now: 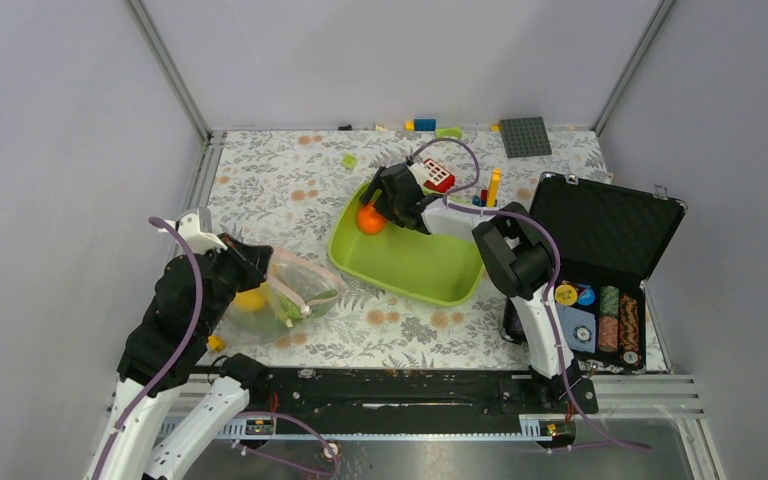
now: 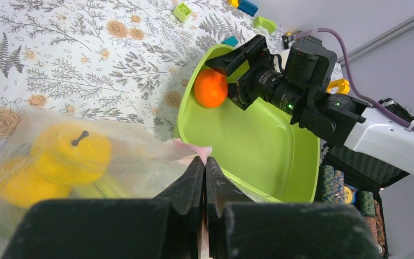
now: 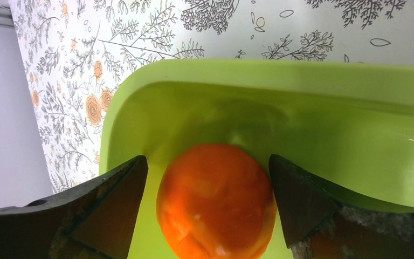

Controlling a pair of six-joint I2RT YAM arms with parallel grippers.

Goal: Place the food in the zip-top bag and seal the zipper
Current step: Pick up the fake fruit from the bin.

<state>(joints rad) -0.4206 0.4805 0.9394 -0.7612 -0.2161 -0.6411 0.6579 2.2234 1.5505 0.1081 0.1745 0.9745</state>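
The right end effector (image 3: 206, 167) has its fingers (image 3: 113, 199) apart, one on each side of the orange-red fruit (image 3: 215, 199). The right-hand finger looks to be against the fruit's skin and the other stands just off it, though I can't be sure of contact. The fruit sits in the far left corner of the lime-green tray (image 1: 430, 270), close under the tray's wall. From above, the wrist covers most of that corner, so only part of the fruit shows.

The left end effector (image 2: 205, 172) is pressed together on the pinkish zipper (image 2: 191, 148) at the mouth edge of the zip-top bag (image 1: 300, 285). The bag hangs crumpled from it above the floral bench (image 1: 260, 180) at the near left, just beside the tray's near left corner. Through the plastic I can make out two yellow fruits (image 2: 73, 151), the upper one with a dark stem. A pale green piece (image 2: 99, 186) lies beside them, too blurred by the film to say which vegetable it is. The end effector's black body blocks the lower part of the wrist view. From above, the left arm hides the bag's left side.

Right of the tray a black case (image 1: 610, 230) stands open with poker chips (image 1: 615, 310) in it, partly behind the right arm. A few building bricks (image 1: 425, 125) lie along the far edge.
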